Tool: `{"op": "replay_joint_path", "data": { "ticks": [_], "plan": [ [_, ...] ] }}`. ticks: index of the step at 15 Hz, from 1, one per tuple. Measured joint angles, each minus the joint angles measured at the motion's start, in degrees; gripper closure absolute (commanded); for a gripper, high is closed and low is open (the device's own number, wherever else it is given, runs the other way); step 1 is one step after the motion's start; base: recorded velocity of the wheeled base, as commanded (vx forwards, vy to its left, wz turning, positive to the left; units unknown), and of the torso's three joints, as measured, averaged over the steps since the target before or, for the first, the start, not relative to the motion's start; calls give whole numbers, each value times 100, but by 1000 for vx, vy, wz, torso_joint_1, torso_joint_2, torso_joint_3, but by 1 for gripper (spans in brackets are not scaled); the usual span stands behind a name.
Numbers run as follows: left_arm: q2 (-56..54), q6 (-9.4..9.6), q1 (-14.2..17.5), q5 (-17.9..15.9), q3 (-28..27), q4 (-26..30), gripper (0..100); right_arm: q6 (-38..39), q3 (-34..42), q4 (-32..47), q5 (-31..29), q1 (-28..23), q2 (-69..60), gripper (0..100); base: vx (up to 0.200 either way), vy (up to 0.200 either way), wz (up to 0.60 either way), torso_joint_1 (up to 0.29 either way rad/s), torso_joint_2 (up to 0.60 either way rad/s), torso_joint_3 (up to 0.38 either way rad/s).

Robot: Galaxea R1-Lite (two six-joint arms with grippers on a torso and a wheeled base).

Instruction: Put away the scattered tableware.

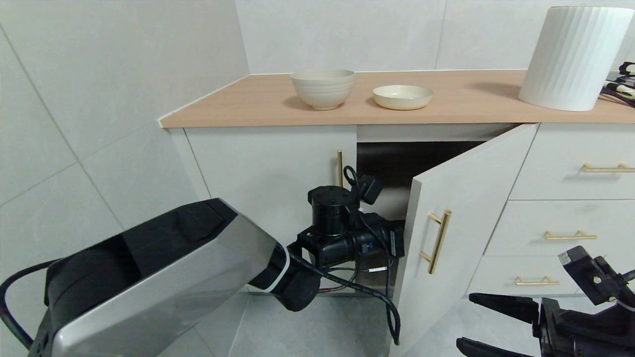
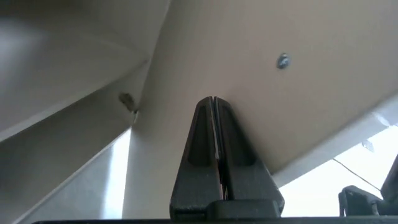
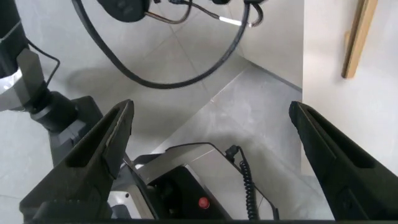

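Our ribbed bowl (image 1: 322,88) and shallow dish (image 1: 402,96) sit on the countertop (image 1: 238,106), above the half-open cabinet door (image 1: 461,198). Both look ceramic, stiff, smooth and breakable, so we judge a rim pinch best. Our left gripper (image 2: 213,107) is pressed closed by that door; our right gripper (image 3: 210,118) gapes wide

no text or number can be read here. a small white tag (image 1: 378,269) is too small to make out.
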Motion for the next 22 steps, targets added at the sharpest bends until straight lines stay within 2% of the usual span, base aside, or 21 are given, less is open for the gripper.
{"op": "replay_joint_path", "data": {
  "ticks": [2, 4, 6, 8, 9, 12, 13, 15, 16, 17, 18, 19, 22],
  "plan": [
    [-20, 0, -182, 6, -113, 57, 100, 22, 5, -2, 4, 51, -68, 0, 0, 0, 0, 0, 0, 0],
    [-127, 5, -697, 9, -234, 227, 100, 94, -17, 200, 28, 201, -450, 0, 0, 0, 0, 0, 0, 0],
    [-428, 9, -1368, -46, -90, 296, 100, 145, -118, 903, 46, 663, -1031, 0, 0, 0, 0, 0, 0, 0],
    [-764, 7, -1524, -7, 277, 290, 100, 172, -332, 1921, 55, 1087, -1577, 0, 0, 0, 0, 0, 0, 0],
    [-918, 7, -1387, 9, 562, 176, 100, 176, -468, 2121, 50, 1163, -1777, 0, 0, 0, 0, 0, 0, 0],
    [-1329, 29, -668, 89, 1757, -319, 100, 173, -767, 2158, -82, 1159, -1814, 0, 0, 0, 0, 0, 0, 0],
    [-1509, 134, -444, 91, 2124, -369, 100, 165, -907, 2152, -145, 1074, -1687, 0, 0, 0, 0, 0, 0, 0],
    [-2004, 750, 94, 160, 2716, -134, 100, 148, -1252, 2136, -232, 942, -1318, 0, 0, 0, 0, 0, 0, 0],
    [-2291, 989, 325, 362, 2898, 126, 100, 139, -1521, 2136, -273, 895, -1070, 0, 0, 0, 0, 0, 0, 0],
    [-2600, 1143, 505, 736, 3027, 413, 100, 128, -1816, 2143, -310, 848, -859, 0, 0, 0, 0, 0, 0, 0],
    [-2928, 1245, 656, 1169, 3129, 685, 100, 110, -2194, 2154, -347, 790, -607, 0, 0, 0, 0, 0, 0, 0],
    [-3226, 1281, 794, 1375, 3204, 816, 100, 46, -2564, 2167, -389, 730, -339, 0, 0, 0, 0, 0, 0, 0],
    [-4022, 1292, 1122, 1514, 3413, 1037, 100, -336, -3404, 2363, -536, 595, 449, 0, 0, 0, 0, 0, 0, 0]
  ]
}}
